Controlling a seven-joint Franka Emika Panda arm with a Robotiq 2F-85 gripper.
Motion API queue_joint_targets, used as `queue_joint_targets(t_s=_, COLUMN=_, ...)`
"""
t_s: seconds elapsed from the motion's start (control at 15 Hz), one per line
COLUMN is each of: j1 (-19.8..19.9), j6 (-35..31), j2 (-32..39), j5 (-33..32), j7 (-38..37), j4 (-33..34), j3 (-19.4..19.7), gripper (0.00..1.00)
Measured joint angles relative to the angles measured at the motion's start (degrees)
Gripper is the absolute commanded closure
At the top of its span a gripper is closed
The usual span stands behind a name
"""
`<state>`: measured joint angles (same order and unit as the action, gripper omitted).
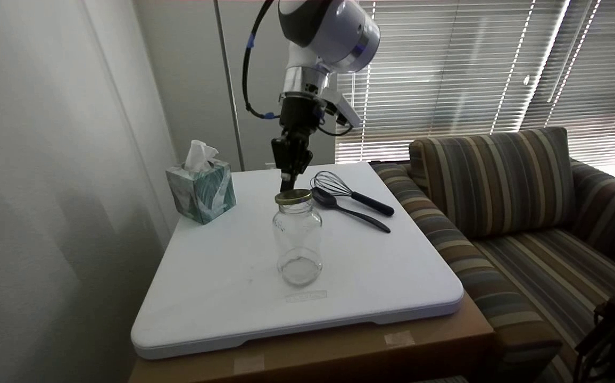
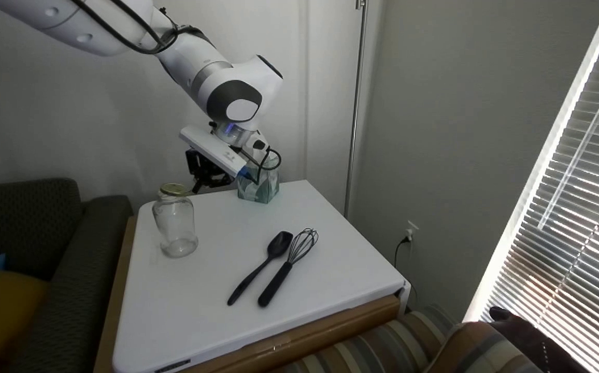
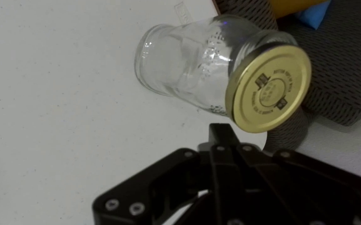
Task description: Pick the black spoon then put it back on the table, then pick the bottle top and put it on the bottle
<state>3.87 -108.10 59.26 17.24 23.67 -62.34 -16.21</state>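
Can see the gold lid [image 3: 268,88] on the mouth of the glass jar [image 3: 196,65], right of center in the wrist view — looks set in place, though can't tell whether level or screwed down. Find the jar upright at the middle of an exterior view, on the white table [image 1: 212,276]. Spot the black spoon [image 2: 261,267] lying on the table too, lower middle of an exterior view, just beside the whisk [image 2: 283,273]. Would call both placements done, judging by this layout; can't confirm any lift of the spoon. Leaves, at most, a press or twist on the lid and a retreat.

Note the pincer [image 3: 224,134] below center in the wrist view, closed on itself with nothing held, its tip just beside the lid's edge — can't tell if touching. See the arm [image 2: 190,62] stretched in from the upper left of an exterior view, sloping down rightward, then bent back at the wrist to aim the pincer down and left toward the lid. Farther out, find the tissue box [image 1: 201,194] at left of an exterior view.
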Motion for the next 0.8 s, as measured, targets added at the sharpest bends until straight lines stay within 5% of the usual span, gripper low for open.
queue_joint_targets(t_s=0.8, j1=-0.52, j6=0.58, j2=-0.27, j5=0.15, j7=0.00, j4=0.00, j3=0.00, gripper=1.00)
